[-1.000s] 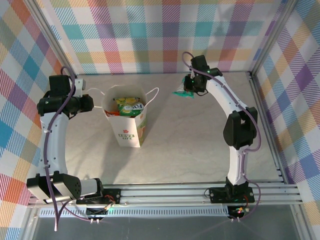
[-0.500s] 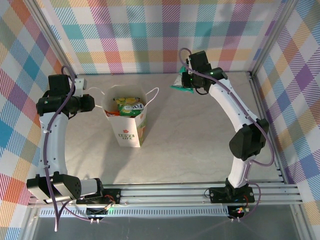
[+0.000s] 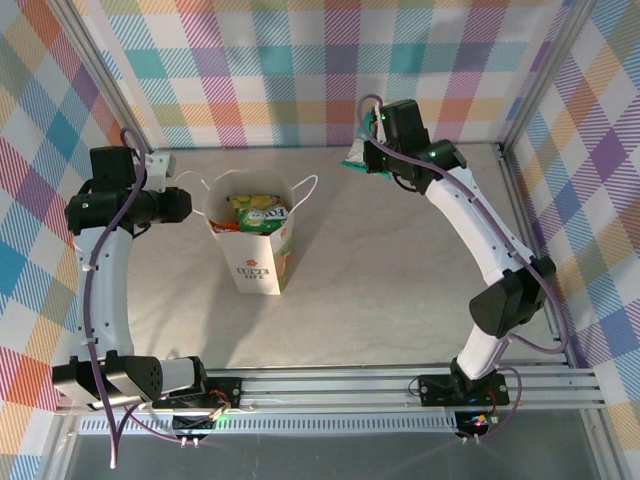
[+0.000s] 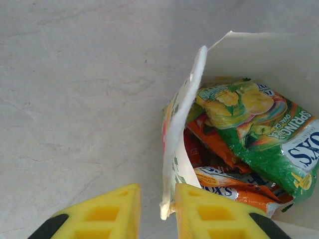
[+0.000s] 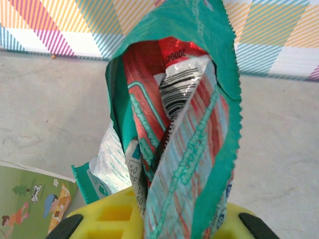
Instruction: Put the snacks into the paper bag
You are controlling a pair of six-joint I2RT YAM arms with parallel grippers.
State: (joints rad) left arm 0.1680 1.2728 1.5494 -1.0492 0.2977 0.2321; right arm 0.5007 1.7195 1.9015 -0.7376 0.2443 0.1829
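Snacks are nearly all in already: looking down past the left gripper [image 4: 157, 206], I can see a green-yellow packet [image 4: 259, 124] lying on top of orange ones [image 4: 219, 147] inside the paper bag [image 3: 262, 255]. The bag stands upright on the left half of the counter [image 3: 400, 290] with its mouth facing up. One teal packet [image 3: 355, 162] is out of the bag, clamped between the fingers of the right gripper [image 3: 369, 160] and held in the air at the far side of the counter, close to the plaid back wall [image 3: 300, 60]. From that gripper the bag's mouth lies to the left and somewhat nearer, well apart, so the carry has to run leftward and toward the near side before anything can drop. The packet sticks out from the fingers lengthwise, creased and folded on itself. The bag's opening is longer from left to right, so I would guess the packet goes in most easily end first. The left gripper sits at the bag's left rim, with the white cord handle in the gap between its yellow fingers. The jaws are apart and I see no firm pinch on the cord — it looks more like steadying than holding. The counter is pale, smooth, marbled stone, bare around the bag. Chequered pastel panels and aluminium rails [image 3: 400, 385] close in the space.
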